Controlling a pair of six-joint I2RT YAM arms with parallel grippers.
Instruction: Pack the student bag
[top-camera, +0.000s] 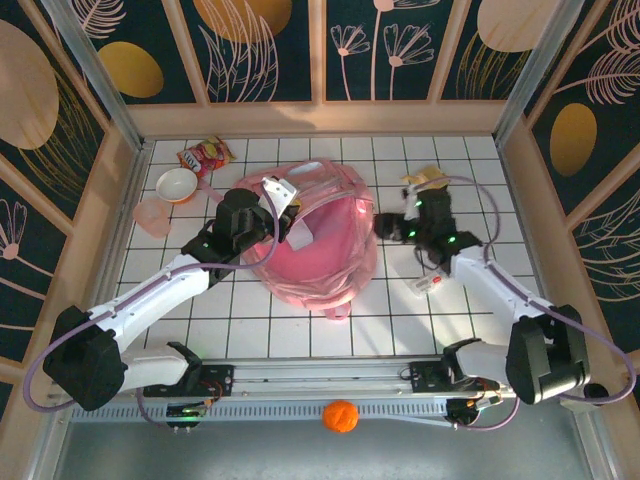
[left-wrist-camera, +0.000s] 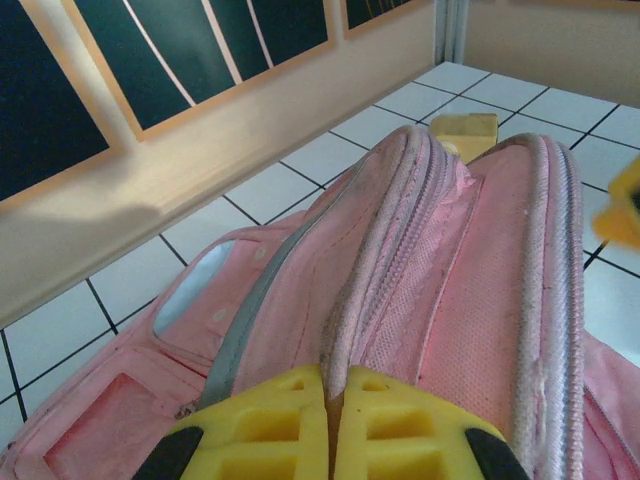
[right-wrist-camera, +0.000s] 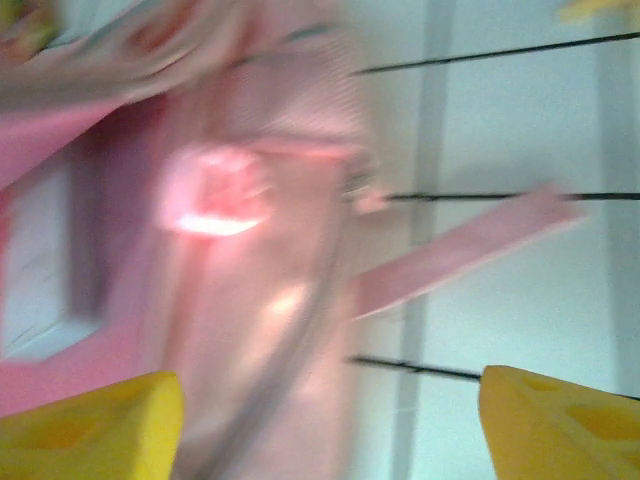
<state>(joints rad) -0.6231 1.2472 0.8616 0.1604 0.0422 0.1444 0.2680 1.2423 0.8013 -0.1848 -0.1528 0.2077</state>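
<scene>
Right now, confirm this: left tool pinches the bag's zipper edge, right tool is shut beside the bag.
Wrong on one point: the right tool is open, jaws wide apart in the right wrist view. The left tool does pinch the bag at its zipper edge.

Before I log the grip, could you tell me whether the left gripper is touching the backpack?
Touching. The left wrist view shows the left gripper shut, pinching a raised fold of the backpack.

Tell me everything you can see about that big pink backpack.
The backpack is light pink fabric, soft and slumped, lying on the white gridded table with its main compartment gaping open, darker pink inside. Zippered seams, a clear window pocket and a strap show. The left gripper pinches its zipper edge.
</scene>
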